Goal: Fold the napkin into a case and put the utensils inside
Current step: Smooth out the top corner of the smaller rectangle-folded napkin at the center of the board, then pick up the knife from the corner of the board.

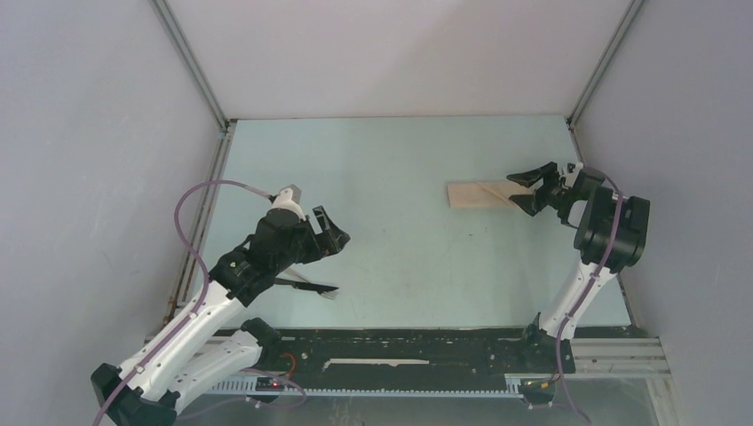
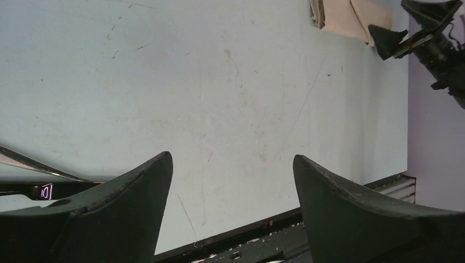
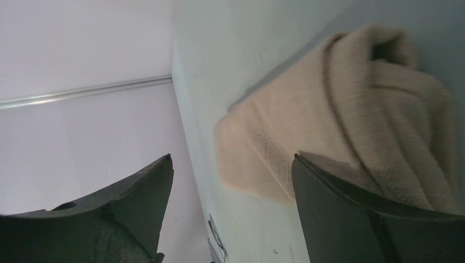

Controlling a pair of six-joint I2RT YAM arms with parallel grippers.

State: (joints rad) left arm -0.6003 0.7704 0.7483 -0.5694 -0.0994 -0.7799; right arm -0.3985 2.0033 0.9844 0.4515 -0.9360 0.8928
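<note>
A pale green tabletop (image 1: pixel 400 253) (lightly scuffed) sits between 3 plain lilac-grey walls (image 1: pixel 382 53) with aluminium corner posts (image 1: pixel 189 58).

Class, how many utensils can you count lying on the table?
2: a black utensil and a pale utensil, side by side on the table under the left arm. Others may be hidden beneath it.

Pale green table (image 1: pixel 400 257), scuffed w/ fine scratches. Napkin (image 1: pixel 479 194) lies flat on it, folded to a narrow strip, one end right at the right gripper (image 1: pixel 519 193). Utensils (image 1: pixel 311 286) on the table just beside the left gripper (image 1: pixel 336 232), on its near side, well apart from the napkin.
</note>
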